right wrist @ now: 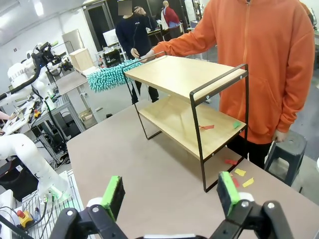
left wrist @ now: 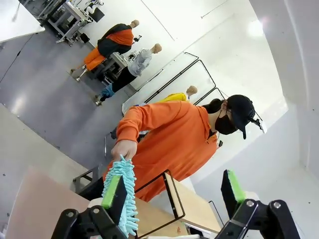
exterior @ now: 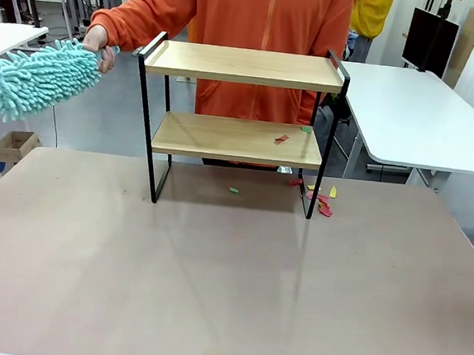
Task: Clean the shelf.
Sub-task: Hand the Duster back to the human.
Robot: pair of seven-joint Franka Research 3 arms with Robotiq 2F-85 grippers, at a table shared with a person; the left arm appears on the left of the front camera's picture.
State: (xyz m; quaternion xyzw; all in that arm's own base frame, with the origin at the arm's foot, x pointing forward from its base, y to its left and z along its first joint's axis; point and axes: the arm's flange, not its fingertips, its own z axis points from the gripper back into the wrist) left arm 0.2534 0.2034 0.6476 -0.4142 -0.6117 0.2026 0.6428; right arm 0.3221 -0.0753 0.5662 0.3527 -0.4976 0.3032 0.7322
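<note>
Light wood and thin black frame, the shelf [exterior: 239, 119] sits mid-table: stiff, probably light and tippy. Grab an end rail. Both claws, left [left wrist: 174, 196] and right [right wrist: 168, 195], gape empty.

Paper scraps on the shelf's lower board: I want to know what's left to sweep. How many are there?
2 scraps on the shelf's lower board, both near its right end: a red scrap and a green scrap. Smaller bits could escape notice.

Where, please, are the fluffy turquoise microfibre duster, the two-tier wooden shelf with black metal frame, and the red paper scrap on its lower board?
Turquoise duster [exterior: 38, 77], front view, middle of head.
Shelf [exterior: 243, 64], front view, top board.
Red scrap [exterior: 282, 137], front view, its centre.
</note>
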